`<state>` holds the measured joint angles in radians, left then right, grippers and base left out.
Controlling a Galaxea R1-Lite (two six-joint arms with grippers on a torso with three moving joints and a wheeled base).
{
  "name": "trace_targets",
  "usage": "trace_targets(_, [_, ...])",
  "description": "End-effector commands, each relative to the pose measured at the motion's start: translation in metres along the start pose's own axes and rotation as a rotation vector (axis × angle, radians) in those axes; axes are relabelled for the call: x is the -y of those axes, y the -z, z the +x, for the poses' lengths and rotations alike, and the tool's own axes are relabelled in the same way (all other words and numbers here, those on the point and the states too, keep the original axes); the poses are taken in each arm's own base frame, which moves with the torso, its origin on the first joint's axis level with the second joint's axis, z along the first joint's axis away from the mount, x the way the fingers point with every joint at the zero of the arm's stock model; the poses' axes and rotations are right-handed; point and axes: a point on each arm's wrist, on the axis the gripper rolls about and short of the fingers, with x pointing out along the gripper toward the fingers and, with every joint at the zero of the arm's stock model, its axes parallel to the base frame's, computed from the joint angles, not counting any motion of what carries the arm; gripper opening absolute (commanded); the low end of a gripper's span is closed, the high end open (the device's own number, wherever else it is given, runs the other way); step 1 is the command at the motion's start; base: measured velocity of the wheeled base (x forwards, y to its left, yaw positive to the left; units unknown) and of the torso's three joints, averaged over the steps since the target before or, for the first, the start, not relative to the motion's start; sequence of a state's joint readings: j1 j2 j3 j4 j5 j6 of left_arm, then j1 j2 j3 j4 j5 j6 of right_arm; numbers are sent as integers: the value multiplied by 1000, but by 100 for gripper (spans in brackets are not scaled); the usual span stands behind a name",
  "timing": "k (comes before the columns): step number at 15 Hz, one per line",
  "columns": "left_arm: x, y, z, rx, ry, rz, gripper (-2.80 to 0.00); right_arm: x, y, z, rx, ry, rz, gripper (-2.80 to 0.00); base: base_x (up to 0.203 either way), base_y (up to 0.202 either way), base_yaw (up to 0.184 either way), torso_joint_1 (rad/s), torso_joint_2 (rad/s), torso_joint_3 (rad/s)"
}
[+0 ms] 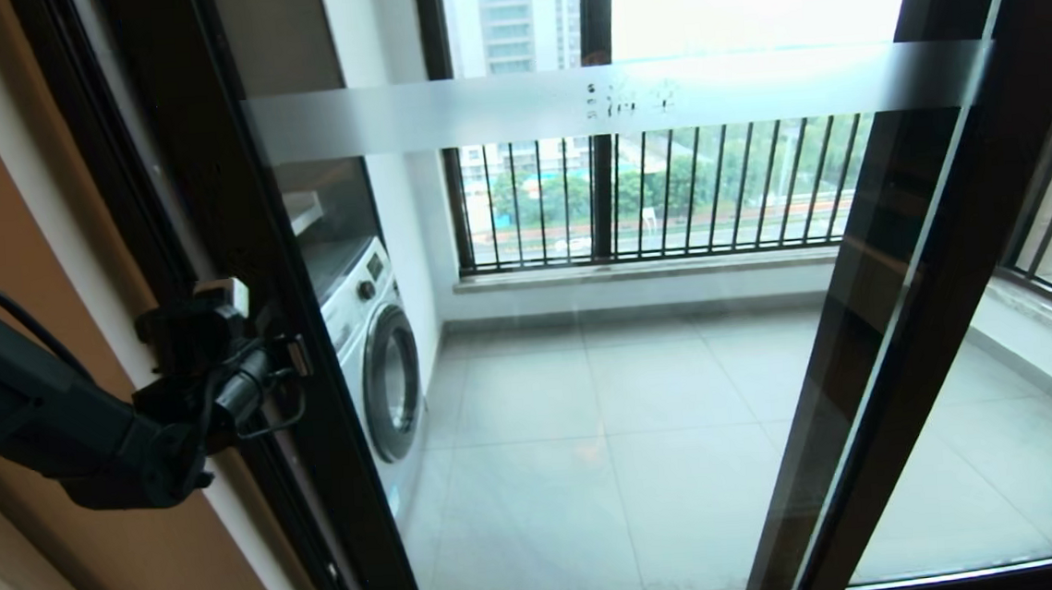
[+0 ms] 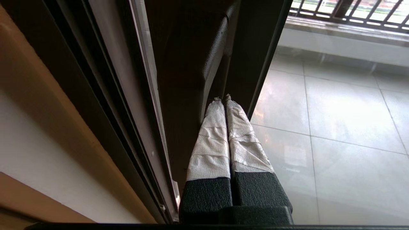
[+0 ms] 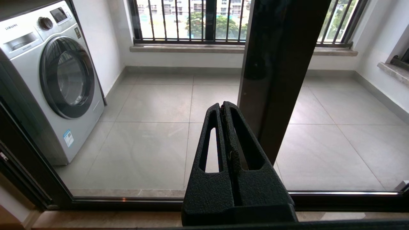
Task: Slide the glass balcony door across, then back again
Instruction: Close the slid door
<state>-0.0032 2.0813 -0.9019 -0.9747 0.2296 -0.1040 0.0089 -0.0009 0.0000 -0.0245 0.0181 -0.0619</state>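
The glass balcony door point(image 1: 589, 402) fills the head view, and its frosted band point(image 1: 633, 98) carries characters. Its dark brown left stile point(image 1: 242, 213) stands close beside the outer frame point(image 1: 98, 130). My left gripper point(image 1: 295, 355) is shut, tips against that stile at mid height. In the left wrist view the white-taped fingers point(image 2: 211, 140) lie together, and the left gripper point(image 2: 222, 99) touches a raised ridge on the stile point(image 2: 191, 64) with nothing between them. My right gripper point(image 3: 222, 107) is shut and empty, low before the glass, beside another dark stile point(image 3: 281, 64). It is out of the head view.
A white washing machine point(image 1: 381, 361) point(image 3: 54, 80) stands behind the glass at the left. Windows with black railing bars point(image 1: 667, 193) close the balcony's far side. An orange-brown wall point(image 1: 11, 211) is at the far left. The floor track point(image 3: 127, 200) runs along the bottom.
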Motion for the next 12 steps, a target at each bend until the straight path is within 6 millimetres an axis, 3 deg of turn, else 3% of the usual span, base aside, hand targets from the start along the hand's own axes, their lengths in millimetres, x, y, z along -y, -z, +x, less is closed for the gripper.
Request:
trace_targets(1, [-7,5,4,-14,-18,-1,-280,0,3,1,-13,-1,-1,-280,0,0,0,0,0,0])
trace_targets(12, [-41,3,22,-1,-83,-14,-280,0,3,1,-13,-1,-1,-280,0,0,0,0,0,0])
